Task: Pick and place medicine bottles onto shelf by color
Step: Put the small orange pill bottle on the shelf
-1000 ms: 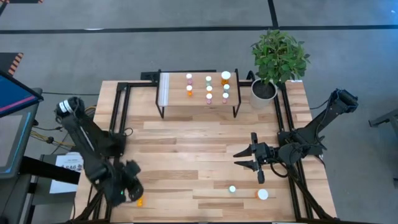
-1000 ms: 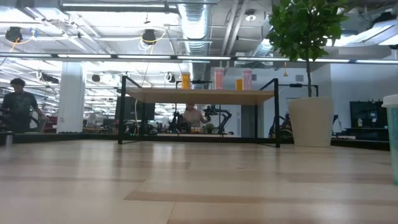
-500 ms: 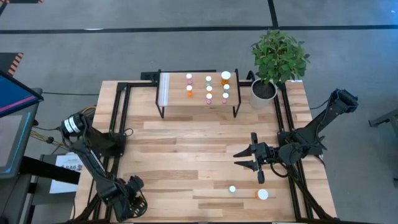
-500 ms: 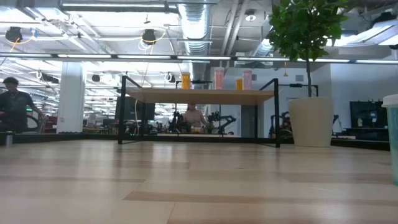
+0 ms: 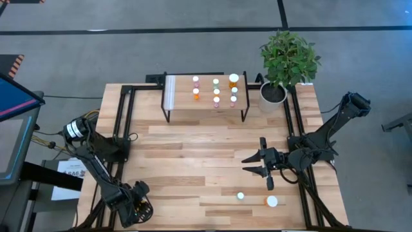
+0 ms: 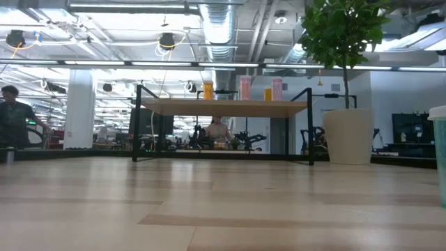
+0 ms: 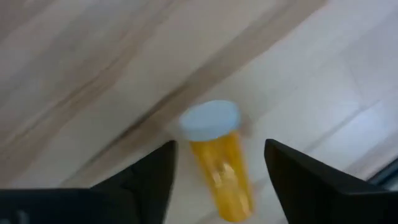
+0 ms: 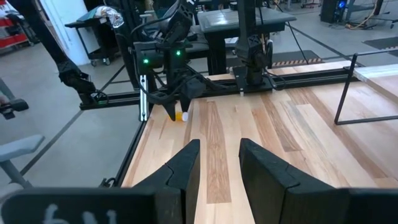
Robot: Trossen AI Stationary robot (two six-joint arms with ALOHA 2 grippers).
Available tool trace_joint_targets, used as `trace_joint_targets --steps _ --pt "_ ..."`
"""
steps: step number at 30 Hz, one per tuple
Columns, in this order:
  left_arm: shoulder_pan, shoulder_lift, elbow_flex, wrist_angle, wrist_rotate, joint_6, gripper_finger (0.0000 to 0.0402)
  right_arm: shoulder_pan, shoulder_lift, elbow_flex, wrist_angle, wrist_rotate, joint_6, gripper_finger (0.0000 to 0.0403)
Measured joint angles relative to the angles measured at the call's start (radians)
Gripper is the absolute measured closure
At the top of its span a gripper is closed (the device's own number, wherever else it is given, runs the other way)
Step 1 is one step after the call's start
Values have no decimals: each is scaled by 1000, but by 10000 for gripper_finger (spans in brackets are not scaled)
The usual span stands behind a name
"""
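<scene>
Left wrist view comes first, since it is the closest look. The left gripper [image 7: 217, 168] is down low at the near left corner of the wooden table [image 5: 193, 154]. Its two dark fingers [image 7: 155, 174] are spread apart, and an orange medicine bottle with a white cap [image 7: 217, 155] lies on its side on the wood between them. The fingers are on each side of the bottle, and I cannot tell if they touch it.

From above, the left gripper [image 5: 136, 207] covers most of that bottle, so only bits of its orange show there.

A bit to the right, near the front edge, a small bottle with a white cap [image 5: 240, 196] stands up. Just beside it is a bigger orange bottle [image 5: 270, 201], and I cannot tell if that one stands or lies.

Next comes the right gripper [image 5: 252, 164], waiting over the right side of the table. Its fingers [image 8: 186, 168] are a little apart and hold nothing.

Farther back is the shelf [image 5: 205, 92], a low light-wood stand on black legs. Bottles stand on it in short rows: orange ones [image 5: 196, 94], pink ones [image 5: 216, 101] and green ones [image 5: 234, 91].

Right of the shelf is a green plant in a white pot [image 5: 273, 93].

In the room far behind, a person [image 6: 12, 118] is at the left.
</scene>
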Motion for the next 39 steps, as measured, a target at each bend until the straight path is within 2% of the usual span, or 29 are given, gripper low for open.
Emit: trace_joint_targets --steps 8,14,19,27,29,31,33,34,39 --pt "12 -15 -13 -8 -2 51 273 0 0 0 0 0 6 269" --pt "40 -83 2 -3 -150 163 343 0 0 0 0 0 6 269" --pt "79 -211 38 -1 -454 327 345 0 0 0 0 0 7 269" --pt "172 -404 62 39 -1088 895 308 0 0 0 0 0 7 269" --pt "230 -423 62 68 -1191 1028 305 0 0 0 1 0 7 269" --pt "298 -426 62 114 -1250 1133 304 4 0 0 1 0 11 269" --pt "375 -426 62 175 -1236 1256 304 16 0 0 6 0 14 269" --pt "414 -426 58 221 -1197 1317 303 24 -1 0 12 0 12 269" --pt "599 -408 10 592 -814 1639 303 57 -2 0 53 0 -40 269"
